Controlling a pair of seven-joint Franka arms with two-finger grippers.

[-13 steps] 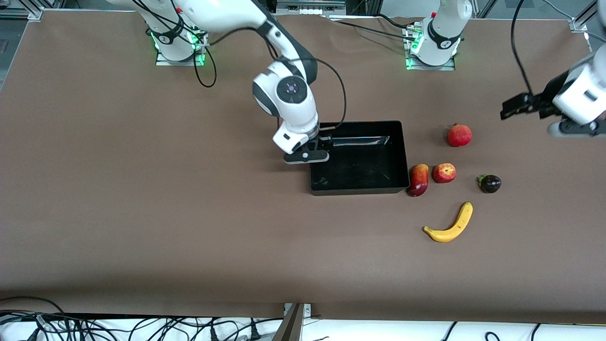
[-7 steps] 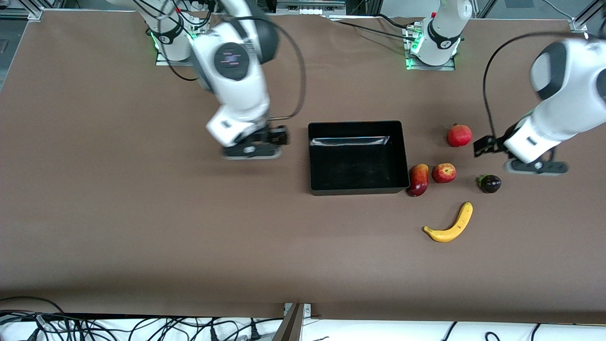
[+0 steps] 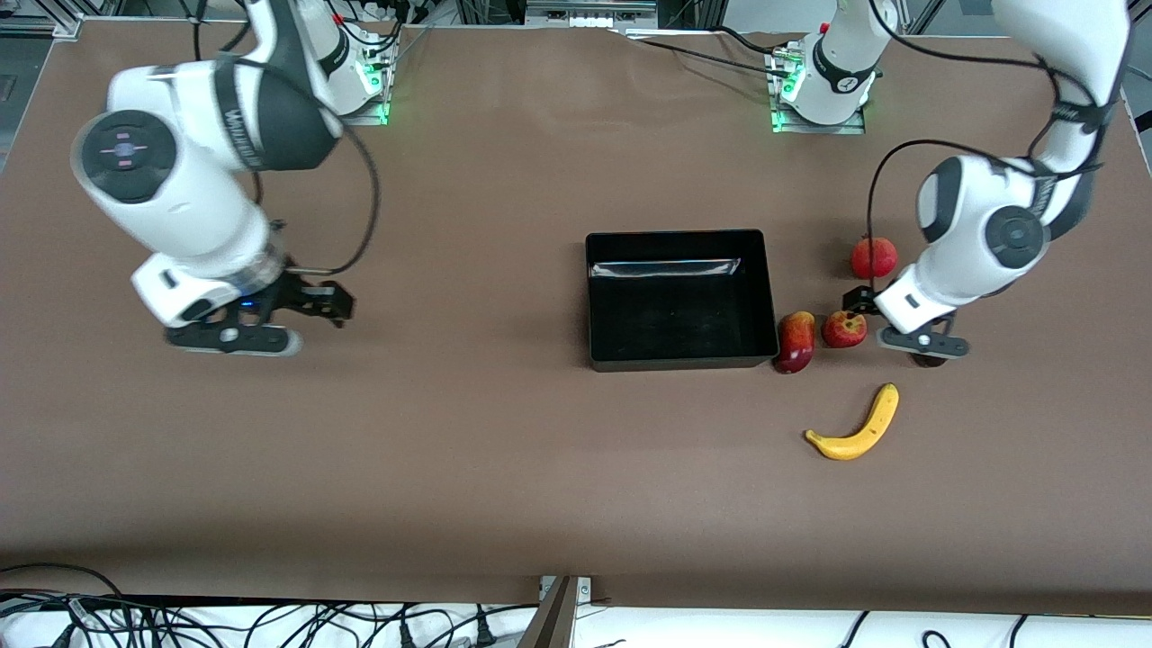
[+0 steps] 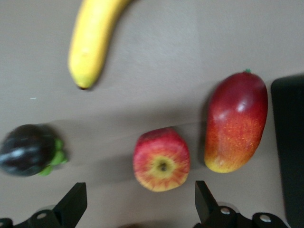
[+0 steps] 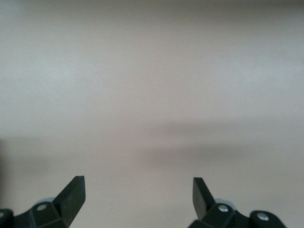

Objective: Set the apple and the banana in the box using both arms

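Observation:
The apple [image 3: 844,329] lies on the table beside the box [image 3: 675,236], with an oval red-yellow fruit [image 3: 796,342] between them. The banana [image 3: 855,427] lies nearer the front camera than the apple. My left gripper [image 3: 864,301] is open and hangs just above the apple. In the left wrist view the apple [image 4: 161,159] sits just ahead of the open left gripper [image 4: 140,202], apart from both fingers. The banana [image 4: 92,40] and the box's edge [image 4: 290,142] show there too. My right gripper [image 3: 315,301] is open and empty over bare table toward the right arm's end; the right wrist view [image 5: 137,194] shows only table.
A larger round red fruit [image 3: 874,257] lies farther from the front camera than the apple. A dark purple fruit [image 4: 28,149] lies beside the apple toward the left arm's end, mostly hidden under the left hand in the front view. The box holds nothing.
My right arm has swung from the box's edge out toward its own end of the table. My left arm has come down and in, from beside the fruits to over the apple.

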